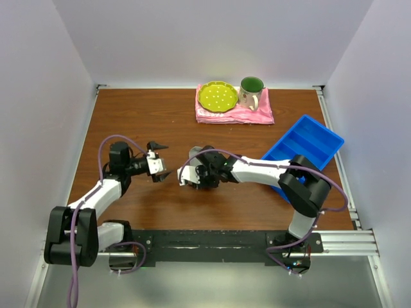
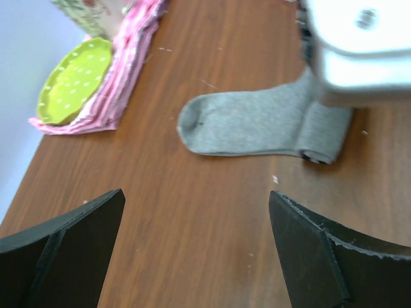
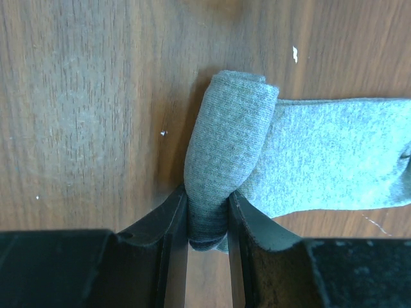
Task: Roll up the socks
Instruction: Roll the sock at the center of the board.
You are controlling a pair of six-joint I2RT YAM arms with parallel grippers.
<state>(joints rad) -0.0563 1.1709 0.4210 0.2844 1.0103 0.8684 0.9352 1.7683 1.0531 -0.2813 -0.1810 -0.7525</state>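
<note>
A grey sock [image 2: 250, 122] lies flat on the wooden table, toe pointing left in the left wrist view. Its cuff end is rolled into a short tube [image 3: 228, 141], while the flat part [image 3: 334, 160] stretches away to the back. My right gripper [image 3: 207, 199] is shut on the near end of that roll, one finger [image 3: 167, 218] pressing each side. In the top view the right gripper [image 1: 196, 174] covers the sock. My left gripper [image 2: 196, 199] hangs open over bare wood just short of the toe, holding nothing; from above the left gripper [image 1: 157, 162] sits left of the right one.
At the back of the table a pink cloth [image 1: 257, 114] carries a yellow-green plate [image 1: 216, 96] and a green-lined mug [image 1: 251, 92]. A blue compartment tray [image 1: 308, 144] stands at the right, beside the right arm. White walls enclose the table on three sides.
</note>
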